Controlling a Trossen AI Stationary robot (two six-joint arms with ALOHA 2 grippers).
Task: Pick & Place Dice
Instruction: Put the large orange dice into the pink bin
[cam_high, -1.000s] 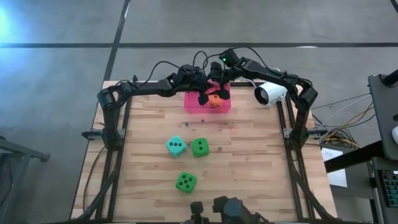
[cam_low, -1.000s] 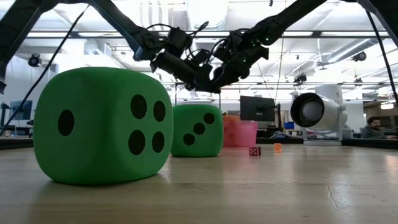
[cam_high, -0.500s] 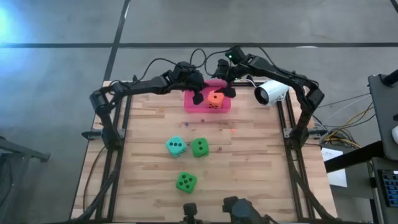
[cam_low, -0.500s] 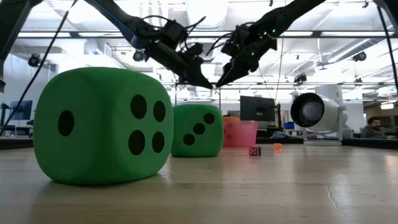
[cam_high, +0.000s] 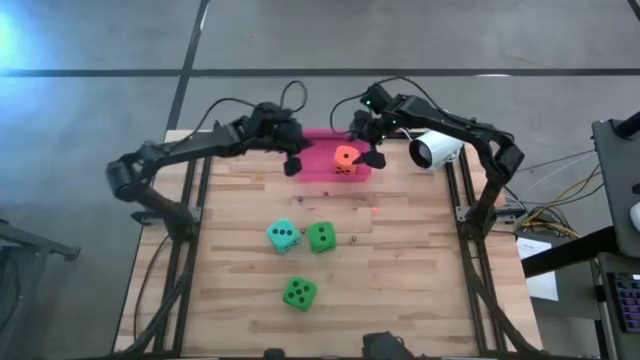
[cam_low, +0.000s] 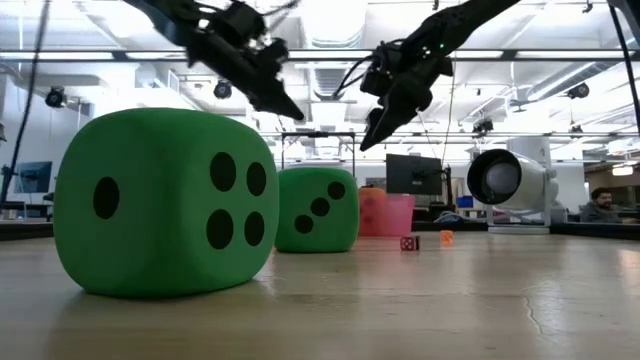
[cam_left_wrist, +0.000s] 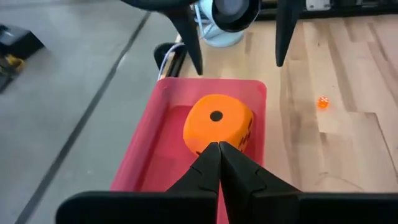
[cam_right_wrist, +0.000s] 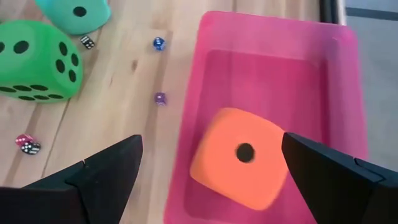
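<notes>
The orange die (cam_high: 345, 160) lies on the floor of the pink tray (cam_high: 318, 165) near the table's far edge, one pip facing up (cam_right_wrist: 239, 155). The teal die (cam_high: 283, 235) and one green die (cam_high: 321, 237) sit side by side mid-table. The other green die (cam_high: 299, 292) sits nearer the near edge. My left gripper (cam_high: 292, 163) hangs shut above the tray's left end (cam_left_wrist: 219, 146). My right gripper (cam_high: 372, 150) hovers open above the tray's right end, its fingers (cam_right_wrist: 106, 168) spread wide over the orange die without touching it.
A white camera (cam_high: 435, 150) stands on the table just right of the tray. Several tiny dice lie scattered on the wood: blue (cam_right_wrist: 158, 43), purple (cam_right_wrist: 160, 98), red (cam_low: 409, 242), orange (cam_left_wrist: 322, 102). Bare wood lies to the left and right of the big dice.
The grippers have drawn apart over the tray, the left one rising. The left one has swung toward the table's left edge; the right one has moved a little right. The orange die has stayed lying in the tray.
</notes>
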